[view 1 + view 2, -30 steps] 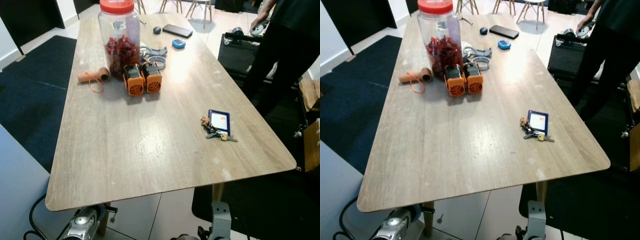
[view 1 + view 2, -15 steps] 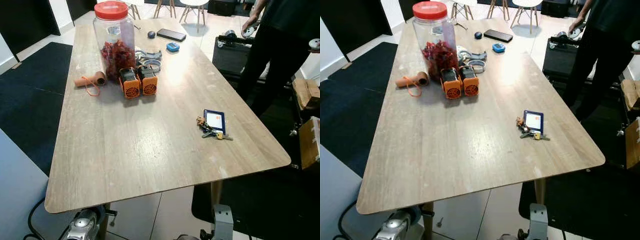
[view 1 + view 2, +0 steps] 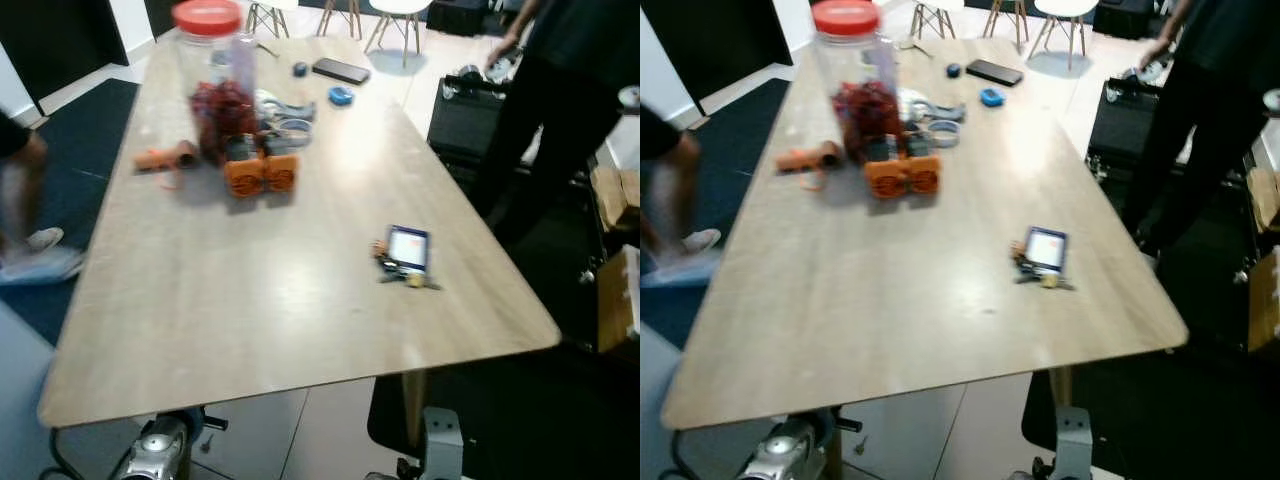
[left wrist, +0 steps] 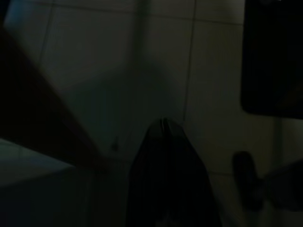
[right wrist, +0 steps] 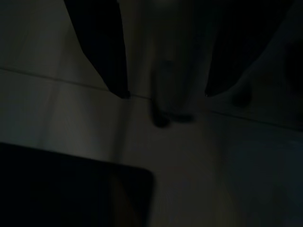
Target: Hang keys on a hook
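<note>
Keys on table, ahead of both lowered arms and to the right of the left one.

Right gripper: hangs below the table edge over floor tiles, its two black fingers spread apart, holding nothing. Left gripper: also below the table, in deep shade, fingers seemingly pressed together at the tip, empty. Keys: lie flat with a blue-framed tag, near the table's right edge, well apart from the jar at its far end. The right arm is judged nearer. No hook in view.
</note>
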You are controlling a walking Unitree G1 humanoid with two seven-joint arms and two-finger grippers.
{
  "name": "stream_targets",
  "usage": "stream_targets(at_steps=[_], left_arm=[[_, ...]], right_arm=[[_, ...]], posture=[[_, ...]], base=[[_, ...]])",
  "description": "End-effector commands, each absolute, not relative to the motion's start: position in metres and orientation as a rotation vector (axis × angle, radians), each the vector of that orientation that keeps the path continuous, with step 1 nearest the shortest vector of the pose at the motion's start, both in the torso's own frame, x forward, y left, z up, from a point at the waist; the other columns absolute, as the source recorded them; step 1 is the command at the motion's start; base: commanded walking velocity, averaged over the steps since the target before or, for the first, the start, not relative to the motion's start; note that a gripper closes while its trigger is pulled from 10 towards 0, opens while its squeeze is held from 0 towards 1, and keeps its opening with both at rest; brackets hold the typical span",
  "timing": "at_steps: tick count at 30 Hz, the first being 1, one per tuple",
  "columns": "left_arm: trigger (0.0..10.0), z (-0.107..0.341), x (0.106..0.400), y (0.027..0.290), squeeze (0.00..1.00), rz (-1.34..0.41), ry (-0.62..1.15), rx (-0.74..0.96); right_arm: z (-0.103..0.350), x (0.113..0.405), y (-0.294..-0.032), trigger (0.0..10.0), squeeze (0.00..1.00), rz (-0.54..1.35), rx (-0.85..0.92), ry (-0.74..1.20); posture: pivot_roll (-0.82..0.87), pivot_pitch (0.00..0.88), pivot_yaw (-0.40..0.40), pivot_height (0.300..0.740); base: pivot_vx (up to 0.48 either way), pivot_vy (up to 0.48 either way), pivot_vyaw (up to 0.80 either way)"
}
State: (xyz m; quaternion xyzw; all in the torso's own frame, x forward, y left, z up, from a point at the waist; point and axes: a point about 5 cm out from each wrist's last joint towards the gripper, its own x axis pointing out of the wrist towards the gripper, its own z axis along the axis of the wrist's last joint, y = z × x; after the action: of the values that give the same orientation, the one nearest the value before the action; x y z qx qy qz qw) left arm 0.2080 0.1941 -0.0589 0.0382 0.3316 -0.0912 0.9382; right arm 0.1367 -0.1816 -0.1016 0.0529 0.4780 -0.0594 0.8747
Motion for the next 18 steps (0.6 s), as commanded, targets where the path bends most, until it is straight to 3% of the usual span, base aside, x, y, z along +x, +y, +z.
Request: stream_targets(at_steps=[1, 15, 18], left_arm=[[10.0, -0.0532, 0.2142, 0.1957, 0.00, -0.197, 0.634, 0.100], [10.0, -0.0532, 0.2148, 0.1972, 0.00, -0.194, 0.642, 0.103], [10.0, -0.0538, 0.2150, 0.1984, 0.00, -0.170, 0.653, 0.095]], right_arm=[[-0.1020, 0.1369, -0.1784, 10.0, 0.00, -0.124, 0.125, 1.001], [-0.1019, 0.1377, -0.1775, 10.0, 0.00, -0.123, 0.126, 1.001], [-0.1019, 0.1376, -0.1772, 10.0, 0.00, -0.124, 0.128, 1.002]], posture=[[0.05, 0.063, 0.024, 0.740], [0.06, 0.070, 0.027, 0.740], [0.06, 0.072, 0.028, 0.740]], base=[[0.000, -0.480, 0.00], [0.000, -0.477, 0.00], [0.000, 0.000, 0.00]])
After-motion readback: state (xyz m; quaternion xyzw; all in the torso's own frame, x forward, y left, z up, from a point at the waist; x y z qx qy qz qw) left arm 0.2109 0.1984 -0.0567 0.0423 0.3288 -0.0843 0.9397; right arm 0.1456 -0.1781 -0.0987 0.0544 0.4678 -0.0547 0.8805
